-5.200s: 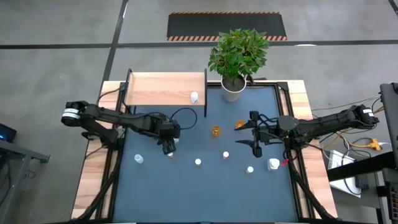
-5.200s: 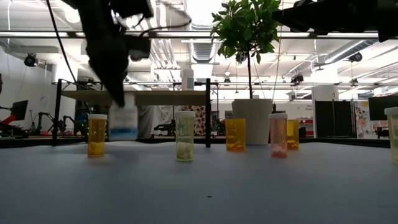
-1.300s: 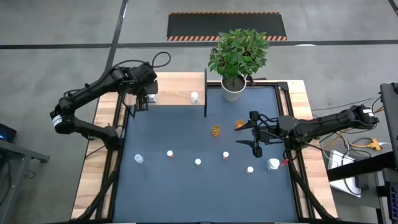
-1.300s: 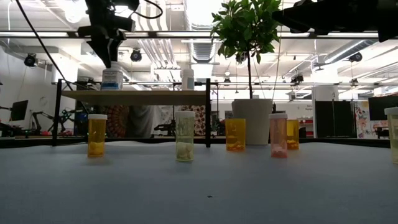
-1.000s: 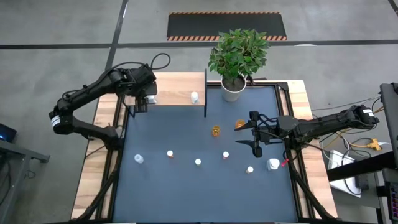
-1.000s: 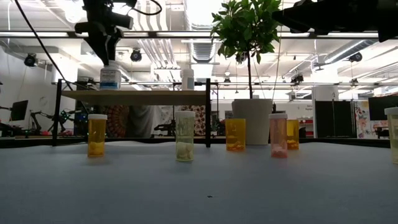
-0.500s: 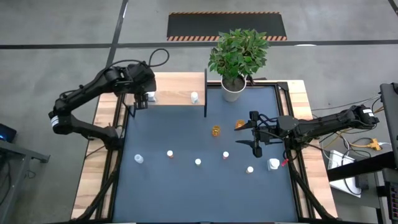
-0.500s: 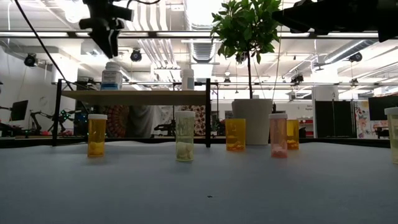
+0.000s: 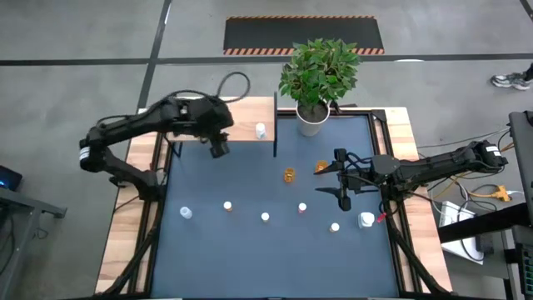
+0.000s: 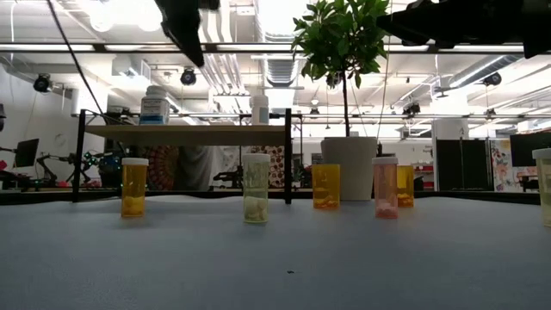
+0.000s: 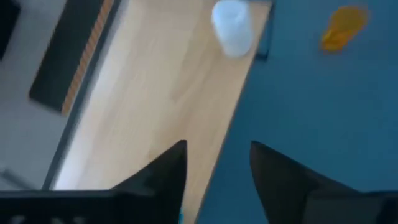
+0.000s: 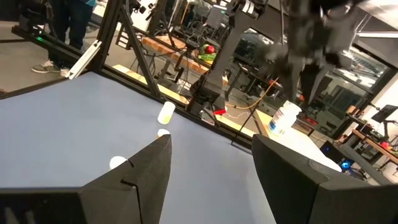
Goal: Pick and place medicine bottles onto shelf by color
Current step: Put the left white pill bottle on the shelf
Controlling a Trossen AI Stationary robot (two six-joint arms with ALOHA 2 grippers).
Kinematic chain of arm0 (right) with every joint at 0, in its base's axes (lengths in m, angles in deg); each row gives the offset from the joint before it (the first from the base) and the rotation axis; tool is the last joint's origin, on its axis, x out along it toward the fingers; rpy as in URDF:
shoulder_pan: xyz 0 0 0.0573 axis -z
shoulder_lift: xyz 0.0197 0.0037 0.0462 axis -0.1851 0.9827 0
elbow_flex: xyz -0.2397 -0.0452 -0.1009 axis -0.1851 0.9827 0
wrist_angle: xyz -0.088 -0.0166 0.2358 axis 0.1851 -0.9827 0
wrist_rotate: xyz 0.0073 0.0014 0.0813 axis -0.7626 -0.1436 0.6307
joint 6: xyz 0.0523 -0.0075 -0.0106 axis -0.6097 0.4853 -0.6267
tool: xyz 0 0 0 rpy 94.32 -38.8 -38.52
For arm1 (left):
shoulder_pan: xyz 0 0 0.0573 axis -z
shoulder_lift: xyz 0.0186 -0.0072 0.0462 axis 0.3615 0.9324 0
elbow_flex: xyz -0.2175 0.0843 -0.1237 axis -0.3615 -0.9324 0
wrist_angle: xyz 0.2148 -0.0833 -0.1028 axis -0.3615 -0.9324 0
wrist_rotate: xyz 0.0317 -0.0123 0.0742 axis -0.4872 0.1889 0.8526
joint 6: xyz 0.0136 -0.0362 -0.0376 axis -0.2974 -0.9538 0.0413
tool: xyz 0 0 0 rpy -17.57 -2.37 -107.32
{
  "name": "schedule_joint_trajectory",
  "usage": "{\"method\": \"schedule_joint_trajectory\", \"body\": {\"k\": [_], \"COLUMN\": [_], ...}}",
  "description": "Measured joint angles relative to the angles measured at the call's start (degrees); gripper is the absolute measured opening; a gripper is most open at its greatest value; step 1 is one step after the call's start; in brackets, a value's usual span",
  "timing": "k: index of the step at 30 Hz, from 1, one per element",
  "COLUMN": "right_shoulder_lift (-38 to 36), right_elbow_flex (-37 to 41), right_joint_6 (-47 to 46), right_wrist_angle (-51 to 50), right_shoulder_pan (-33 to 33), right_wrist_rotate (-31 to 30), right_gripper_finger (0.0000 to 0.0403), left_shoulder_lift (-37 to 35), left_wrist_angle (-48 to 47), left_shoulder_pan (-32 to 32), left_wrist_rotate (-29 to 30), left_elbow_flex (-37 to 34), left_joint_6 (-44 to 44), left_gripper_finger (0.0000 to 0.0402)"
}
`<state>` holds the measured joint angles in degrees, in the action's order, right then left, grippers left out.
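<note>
Pale wood of the shelf [image 9: 233,118] sits in the upper left of the high view, and we count two white bottles on it in the low view: one near its left end [image 10: 155,105], one near its right post [image 10: 259,108]. From above only the right one shows [image 9: 261,129]; the left arm covers the other.

Left gripper [image 9: 218,148] hangs at the shelf's lower edge, well above the bench [image 9: 250,242]. Its wrist view shows the two fingers parted with nothing between them, so we read it as released and empty.

Remaining bottles stand upright in a loose row lower in the frame. The white-capped orange bottle [image 9: 226,205] lies almost straight down-frame from the left gripper; the clear bottle [image 9: 185,213] is down and to the left.

Right gripper [image 9: 343,179] waits mid-right, fingers spread and empty, with an upright amber bottle [image 9: 321,167] just beside it and an upright amber one [image 9: 289,175] to its left.

We judge the row's left half falls to the left arm.
</note>
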<state>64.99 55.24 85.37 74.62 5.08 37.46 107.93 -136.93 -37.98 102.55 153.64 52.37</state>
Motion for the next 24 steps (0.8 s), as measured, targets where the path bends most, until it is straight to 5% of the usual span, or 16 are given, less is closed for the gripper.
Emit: {"method": "schedule_joint_trajectory", "body": {"k": [9, 17, 24], "right_shoulder_lift": [0.0, -0.02, -0.02], "right_elbow_flex": [0.0, 0.0, 0.0], "right_joint_6": [-0.01, -0.03, -0.05], "right_wrist_angle": [-0.75, -0.75, -0.74], "right_shoulder_pan": [0.0, 0.0, 0.0], "right_wrist_rotate": [0.02, 0.02, 0.03], "right_gripper_finger": [0.0215, 0.0215, 0.0215], "left_shoulder_lift": [11.96, 12.92, 10.89], "left_wrist_angle": [-12.43, -14.46, -14.58], "left_shoulder_pan": [-0.48, -0.99, -2.7], "left_wrist_rotate": [12.22, 19.31, 19.27], "left_elbow_flex": [-0.04, -0.04, -0.07], "left_joint_6": [-0.03, 0.0, -0.03], "left_gripper_finger": [0.0007, 0.0002, 0.0001]}}
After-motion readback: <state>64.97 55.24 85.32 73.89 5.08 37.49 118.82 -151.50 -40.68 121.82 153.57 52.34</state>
